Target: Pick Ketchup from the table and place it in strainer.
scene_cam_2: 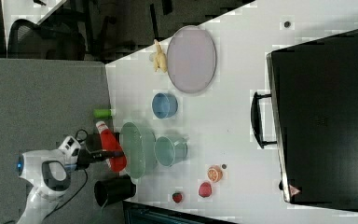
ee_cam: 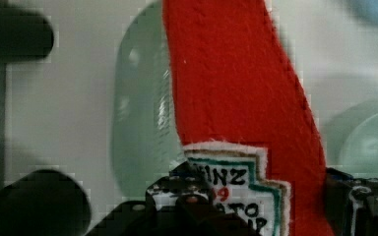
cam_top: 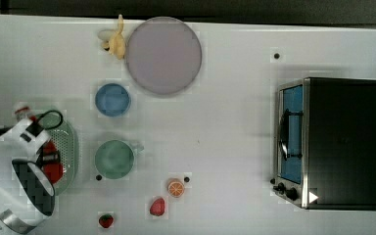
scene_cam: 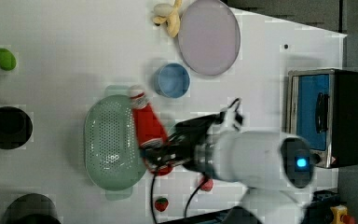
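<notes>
My jaws (scene_cam: 161,156) are clamped on the Ketchup's (scene_cam: 148,126) wide base, its long axis along the strainer's (scene_cam: 109,142) rim, cap toward the blue bowl (scene_cam: 171,80), with bare tabletop (cam_top: 225,127) beyond the green cup (cam_top: 114,159) toward the oven (cam_top: 330,143).

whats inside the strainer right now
In the left view the strainer shows only its bare perforated bottom. The Ketchup, held in the end effector, hangs over its rim beside the arm, covering that edge.
</notes>
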Tool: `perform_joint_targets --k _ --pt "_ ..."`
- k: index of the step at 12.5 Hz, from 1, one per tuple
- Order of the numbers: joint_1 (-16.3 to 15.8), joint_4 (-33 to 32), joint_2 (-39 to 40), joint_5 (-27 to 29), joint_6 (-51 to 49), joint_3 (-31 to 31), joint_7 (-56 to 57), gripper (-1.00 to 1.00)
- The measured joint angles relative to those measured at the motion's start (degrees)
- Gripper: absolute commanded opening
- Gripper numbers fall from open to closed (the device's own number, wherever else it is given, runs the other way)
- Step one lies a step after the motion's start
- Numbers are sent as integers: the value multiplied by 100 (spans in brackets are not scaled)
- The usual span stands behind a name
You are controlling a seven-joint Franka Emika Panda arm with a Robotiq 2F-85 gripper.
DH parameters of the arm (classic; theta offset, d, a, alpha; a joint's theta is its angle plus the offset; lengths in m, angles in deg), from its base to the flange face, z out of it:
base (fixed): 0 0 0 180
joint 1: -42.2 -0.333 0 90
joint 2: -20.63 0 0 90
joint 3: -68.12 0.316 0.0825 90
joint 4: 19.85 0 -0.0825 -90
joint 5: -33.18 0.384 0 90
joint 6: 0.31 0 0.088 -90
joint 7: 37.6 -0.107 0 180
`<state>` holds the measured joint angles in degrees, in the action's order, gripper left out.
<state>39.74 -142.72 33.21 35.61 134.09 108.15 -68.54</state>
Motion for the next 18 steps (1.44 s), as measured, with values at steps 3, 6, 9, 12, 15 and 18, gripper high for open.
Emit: perform_joint_targets --k 3,6,9,12,15,18 --pt "-163 -90 624 -359 632 62 -295 25" --pt "-246 -101 1176 -592 1200 11 -697 25" --pt "-276 -45 1574 -809 1290 -14 -1178 75" --pt "-333 -56 1561 -855 1396 -109 -1354 100" --pt "-258 -67 1176 -909 1307 -81 -1604 100" --pt "-38 34 231 -966 325 -87 -1748 100"
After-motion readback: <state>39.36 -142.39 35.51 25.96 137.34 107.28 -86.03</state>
